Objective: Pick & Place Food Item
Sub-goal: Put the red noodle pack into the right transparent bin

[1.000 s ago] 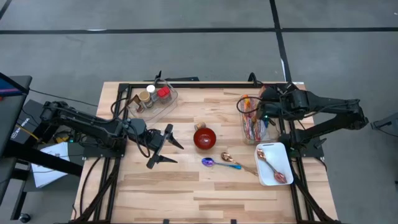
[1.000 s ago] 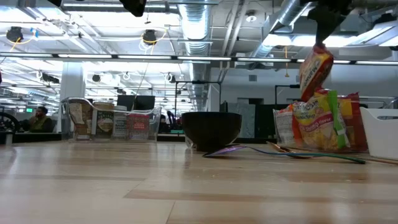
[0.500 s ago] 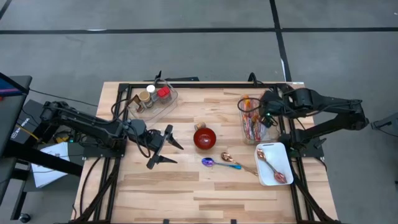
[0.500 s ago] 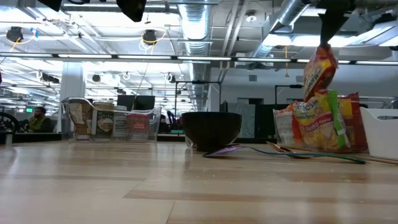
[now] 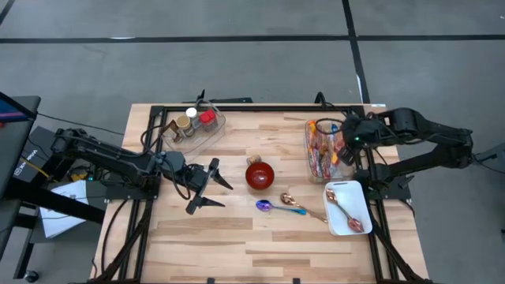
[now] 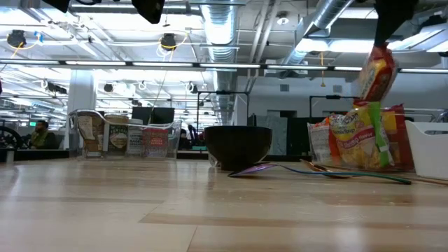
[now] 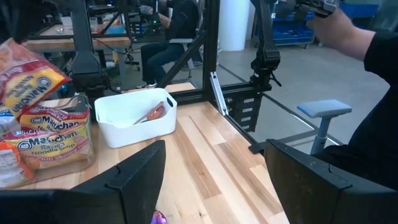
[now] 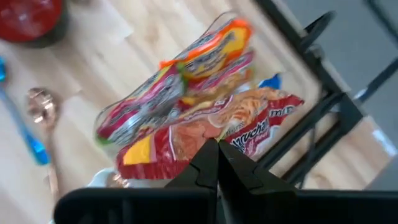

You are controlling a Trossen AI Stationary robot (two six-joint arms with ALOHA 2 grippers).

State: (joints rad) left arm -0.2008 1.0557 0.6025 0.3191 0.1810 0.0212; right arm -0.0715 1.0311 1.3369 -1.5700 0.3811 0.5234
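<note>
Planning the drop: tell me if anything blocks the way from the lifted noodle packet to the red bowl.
Nothing visible does. The right gripper holds the ramen packet above the clear bin; bare wood lies between it and the red bowl.

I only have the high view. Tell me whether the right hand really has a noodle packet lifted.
Observer: Yes. In the low view the packet hangs upright from the right hand, pinched by its top edge.
Operator: Say whether it is clear of the rest.
Observer: It hangs above the other packets; I cannot tell whether its lower edge touches them.
Operator: Report anyone near the table.
Observer: The left wrist view shows a person in a dark sleeve just beyond the table, on the side where the white tray sits.
</note>
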